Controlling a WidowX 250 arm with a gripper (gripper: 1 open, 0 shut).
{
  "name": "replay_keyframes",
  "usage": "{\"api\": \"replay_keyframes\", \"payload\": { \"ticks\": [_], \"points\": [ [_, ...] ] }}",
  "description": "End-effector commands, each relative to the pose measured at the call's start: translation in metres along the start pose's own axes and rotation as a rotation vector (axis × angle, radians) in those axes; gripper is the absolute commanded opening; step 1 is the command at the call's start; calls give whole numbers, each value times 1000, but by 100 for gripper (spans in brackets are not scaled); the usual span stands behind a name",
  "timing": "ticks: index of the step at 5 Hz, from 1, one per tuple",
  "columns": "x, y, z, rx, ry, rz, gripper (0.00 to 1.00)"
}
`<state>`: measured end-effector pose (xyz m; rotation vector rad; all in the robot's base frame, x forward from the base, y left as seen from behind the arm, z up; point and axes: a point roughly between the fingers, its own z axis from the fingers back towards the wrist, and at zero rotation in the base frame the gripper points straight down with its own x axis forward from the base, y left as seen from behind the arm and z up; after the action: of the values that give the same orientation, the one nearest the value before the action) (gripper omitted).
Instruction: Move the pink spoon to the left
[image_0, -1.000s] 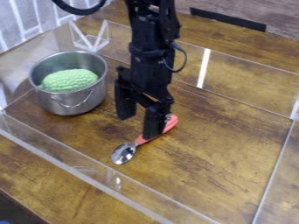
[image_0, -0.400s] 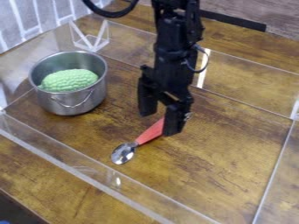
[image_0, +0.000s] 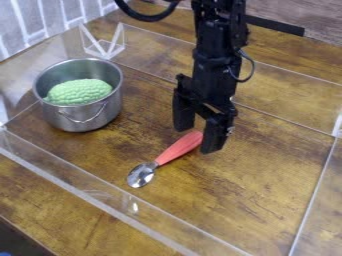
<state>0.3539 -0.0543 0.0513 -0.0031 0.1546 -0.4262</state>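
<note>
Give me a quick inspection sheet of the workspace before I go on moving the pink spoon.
Surface: wooden table inside clear plastic walls.
Job's things: pink spoon lying flat, bowl toward the camera, handle end under the gripper.
Clutter: steel pot at the left, holding a green knobbly thing.
Grippers: gripper open, pointing down over the spoon's handle end; contact cannot be told.
Cables: black cable along the arm.
Surroundings: clear plastic stand behind the pot.

Soft even light, slight blur, glare on clear walls (image_0: 261, 70).
</note>
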Motion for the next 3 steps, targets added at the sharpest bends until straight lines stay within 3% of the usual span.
{"api": "replay_keyframes", "payload": {
  "ticks": [1,2,3],
  "points": [
    [4,9,16,5,-42,37,100],
    [-3,16,-4,-11,-22,99,100],
    [-11,22,-13,-25,-6,158,0]
  ]
}}
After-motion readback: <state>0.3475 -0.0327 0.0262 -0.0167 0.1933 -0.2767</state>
